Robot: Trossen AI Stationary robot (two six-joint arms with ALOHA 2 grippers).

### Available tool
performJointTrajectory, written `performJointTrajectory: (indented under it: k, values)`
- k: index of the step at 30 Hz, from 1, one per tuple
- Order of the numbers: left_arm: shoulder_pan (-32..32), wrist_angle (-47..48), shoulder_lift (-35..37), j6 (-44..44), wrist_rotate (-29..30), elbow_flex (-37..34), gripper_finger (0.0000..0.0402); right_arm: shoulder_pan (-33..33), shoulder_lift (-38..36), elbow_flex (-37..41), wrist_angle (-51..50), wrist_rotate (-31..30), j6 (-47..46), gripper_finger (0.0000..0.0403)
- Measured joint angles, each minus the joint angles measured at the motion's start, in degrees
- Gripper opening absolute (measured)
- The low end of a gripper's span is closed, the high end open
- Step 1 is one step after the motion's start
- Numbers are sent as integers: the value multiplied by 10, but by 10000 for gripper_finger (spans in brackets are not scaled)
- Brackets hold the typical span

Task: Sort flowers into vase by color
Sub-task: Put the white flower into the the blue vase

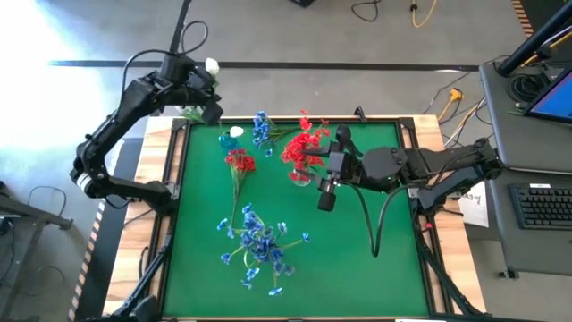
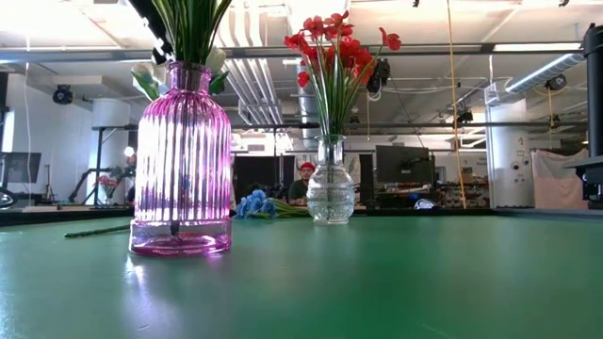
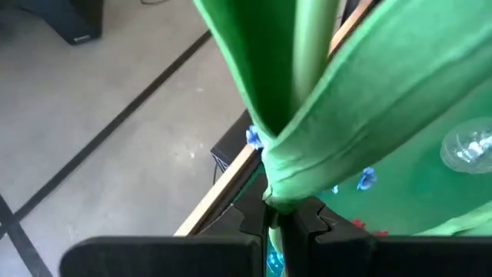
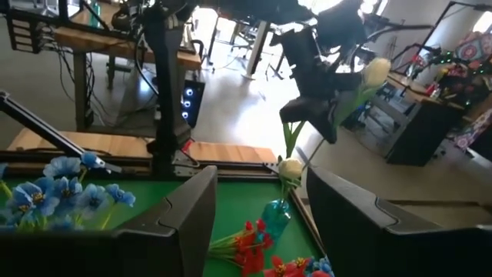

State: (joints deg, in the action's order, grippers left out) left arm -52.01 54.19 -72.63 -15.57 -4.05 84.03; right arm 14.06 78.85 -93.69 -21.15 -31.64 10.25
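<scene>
My left gripper (image 1: 204, 97) is at the table's far left corner, above a small teal vase (image 2: 181, 160), and is shut on a white flower (image 1: 212, 65). Another white bud (image 4: 290, 168) stands in that vase. A clear vase (image 2: 331, 193) holds red flowers (image 2: 334, 42) upright by their stems. My right gripper (image 1: 322, 183) is open and empty beside the clear vase. One red flower (image 1: 239, 163) lies flat on the green mat, and several blue flowers stand in a pink ribbed vase. My left gripper pinches the white flower's green stem, wrapped in its leaf (image 3: 270, 201), between its two fingers, below the bloom (image 4: 375, 71). The flower is tilted, bloom uppermost. The stem slants down toward the teal vase's mouth (image 4: 278, 206); I cannot tell whether its end is inside.
Another blue spray (image 1: 261, 130) lies near the mat's far edge. A wooden frame (image 1: 420, 125) borders the green mat (image 1: 375, 268). A keyboard (image 1: 543, 206) and a laptop stand on a desk beyond the table's right edge. A person in a red cap (image 2: 306, 179) sits beyond the table.
</scene>
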Motion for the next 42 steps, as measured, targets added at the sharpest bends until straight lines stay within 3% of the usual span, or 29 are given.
performJointTrajectory:
  k: [21, 34, 42]
  values:
    - [-3, -119, 30, -5, -1, -142, 0, -14, 0, 0, 2, 0, -23, 194]
    - [-3, -161, 30, 0, -1, -189, 1, -14, 0, 1, 2, 0, -22, 194]
    - [-3, -156, 30, 0, 0, -185, 63, -14, 0, 1, 2, 0, -22, 194]
